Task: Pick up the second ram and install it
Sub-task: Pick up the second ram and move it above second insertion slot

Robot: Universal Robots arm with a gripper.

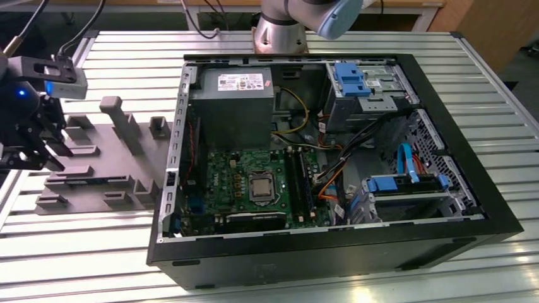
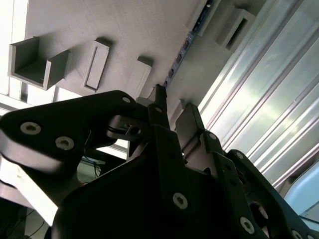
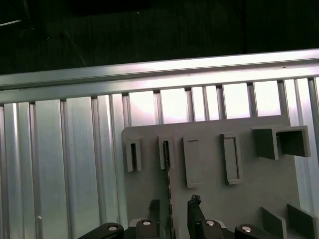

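As hand (image 3: 174, 203) straddles, second ram (image 3: 167, 169) edge-up, pointing away

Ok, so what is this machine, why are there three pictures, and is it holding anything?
It is a robot arm with a claw called a gripper. One picture comes from a camera standing off the arm: it shows an open computer case on a metal table, with a grey holder tray at the exterior view's left. The other two come from cameras riding on the arm, looking past the gripper. In them the second ram, a thin dark memory stick, stands on its edge in the tray. The gripper's fingers are apart, one on each side of the stick, so it holds nothing.
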